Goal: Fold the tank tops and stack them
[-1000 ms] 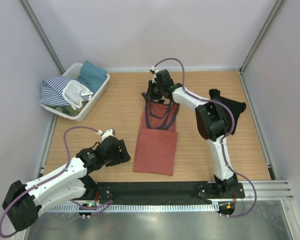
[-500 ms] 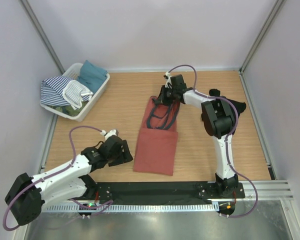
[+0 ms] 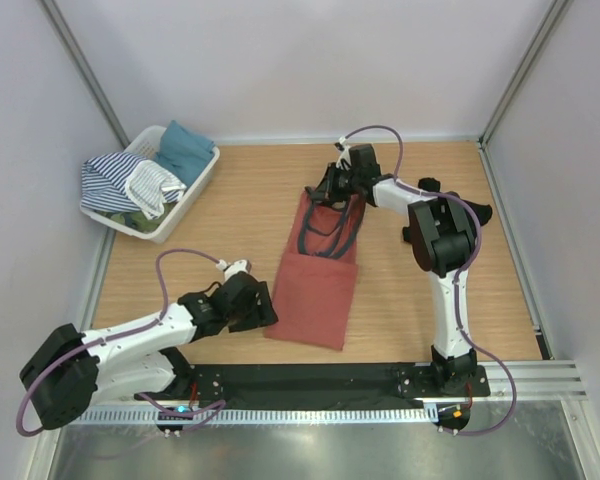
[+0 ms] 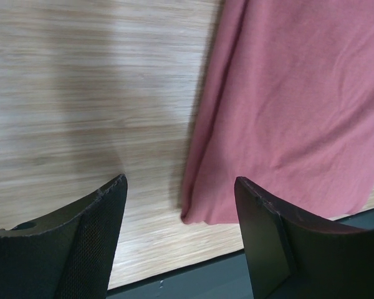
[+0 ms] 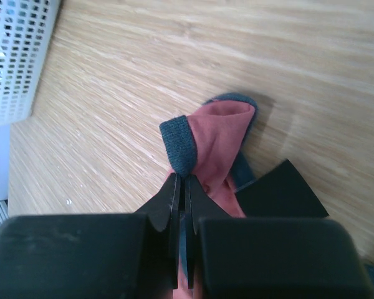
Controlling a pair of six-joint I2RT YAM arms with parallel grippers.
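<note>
At the far left the basket (image 3: 202,172) sits heaped with other clothes and has no part in this step. Next comes the left claw (image 4: 181,179), low over the table (image 3: 230,220) with its jaws spread wide and nothing between them. They straddle the near left hem corner of the red top (image 3: 315,295), which the wrist view shows just ahead of the fingertips. That top lies lengthwise in the middle of the table, hem toward the arms and straps away. It looks narrow enough to be folded once already along its length, though from above I cannot be sure. At its far end the right claw (image 5: 182,180) is clenched on a navy-edged strap (image 5: 215,128), pinching the loop and holding it a little off the wood. Farthest right, the black top (image 3: 475,212) lies bunched near the table's edge, partly behind the right arm and not yet folded. The step in hand seems to be squaring up the red top for its crosswise fold, one end gripped and the other about to be. The next move calls for the left claw to drop and shut on the hem corner. It should catch every layer without dragging the edge, so both ends can be drawn taut together.
</note>
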